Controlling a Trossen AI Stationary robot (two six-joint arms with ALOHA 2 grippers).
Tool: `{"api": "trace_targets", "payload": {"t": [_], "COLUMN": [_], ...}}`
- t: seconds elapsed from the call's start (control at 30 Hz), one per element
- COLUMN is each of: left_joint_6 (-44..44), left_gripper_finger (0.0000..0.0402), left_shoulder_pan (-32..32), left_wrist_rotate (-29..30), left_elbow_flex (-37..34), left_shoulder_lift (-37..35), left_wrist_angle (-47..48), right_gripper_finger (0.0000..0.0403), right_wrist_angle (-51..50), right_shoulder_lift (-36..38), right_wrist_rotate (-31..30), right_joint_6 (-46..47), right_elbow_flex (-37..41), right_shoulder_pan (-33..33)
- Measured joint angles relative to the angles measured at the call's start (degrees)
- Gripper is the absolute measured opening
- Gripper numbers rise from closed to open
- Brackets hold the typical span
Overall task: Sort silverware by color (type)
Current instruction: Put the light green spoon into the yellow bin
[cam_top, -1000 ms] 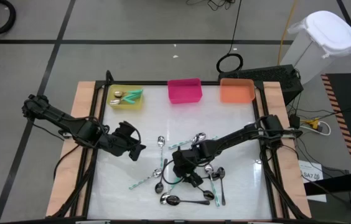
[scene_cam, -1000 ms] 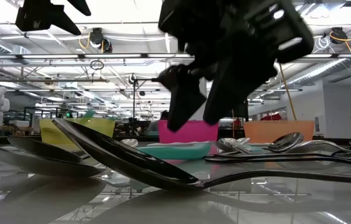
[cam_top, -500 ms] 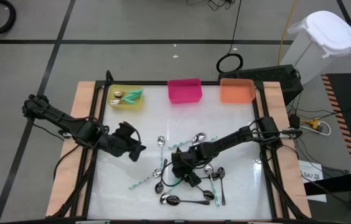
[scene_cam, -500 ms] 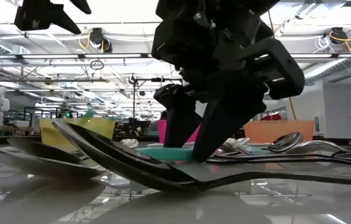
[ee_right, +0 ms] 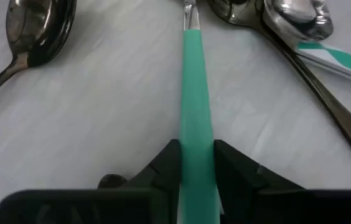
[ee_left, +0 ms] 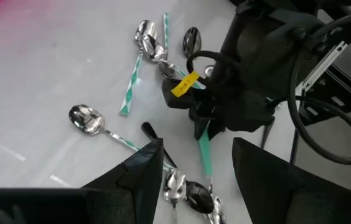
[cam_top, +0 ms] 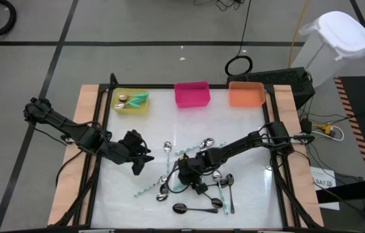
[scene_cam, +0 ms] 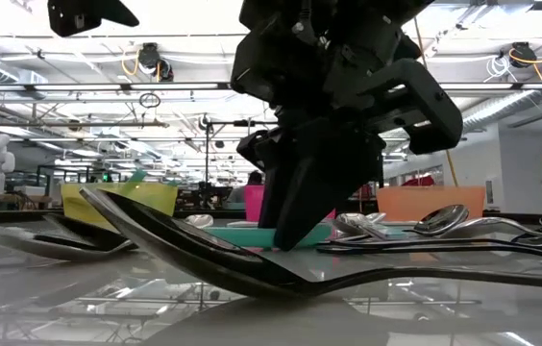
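Fingers of the right gripper (ee_right: 195, 163) clamp the teal-handled spoon (ee_right: 195, 93) in the wrist view; overhead hides that; left gripper (ee_left: 195, 171) gapes empty at nine o'clock

Pretty bright and even overall, light coming from the ceiling strips (scene_cam: 281, 88) in the low view. The glossy white table (cam_top: 247, 136) throws glare and mirrors the spoons (scene_cam: 204, 258). Shadows are soft. Low view has the nearest spoon soft and smeary, and the dark arm is basically a silhouette against the lit room.
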State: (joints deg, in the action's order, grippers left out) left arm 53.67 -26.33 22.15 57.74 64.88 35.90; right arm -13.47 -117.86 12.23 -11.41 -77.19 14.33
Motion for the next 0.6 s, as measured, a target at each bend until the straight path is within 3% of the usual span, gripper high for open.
{"api": "trace_targets", "payload": {"t": [0.6], "left_joint_6": [0.15], "left_gripper_finger": [0.0191], "left_shoulder_pan": [-0.02], "left_wrist_rotate": [0.44], "left_elbow_flex": [0.00], "left_shoulder_lift": [0.00], "left_wrist_angle": [1.50], "right_gripper_finger": [0.0069], "right_wrist_angle": [-16.96], "right_shoulder_lift": [2.61], "right_wrist_rotate": [-0.19], "right_joint_6": [-4.89], "right_elbow_flex": [-13.19], "right_shoulder_pan": [0.24]}}
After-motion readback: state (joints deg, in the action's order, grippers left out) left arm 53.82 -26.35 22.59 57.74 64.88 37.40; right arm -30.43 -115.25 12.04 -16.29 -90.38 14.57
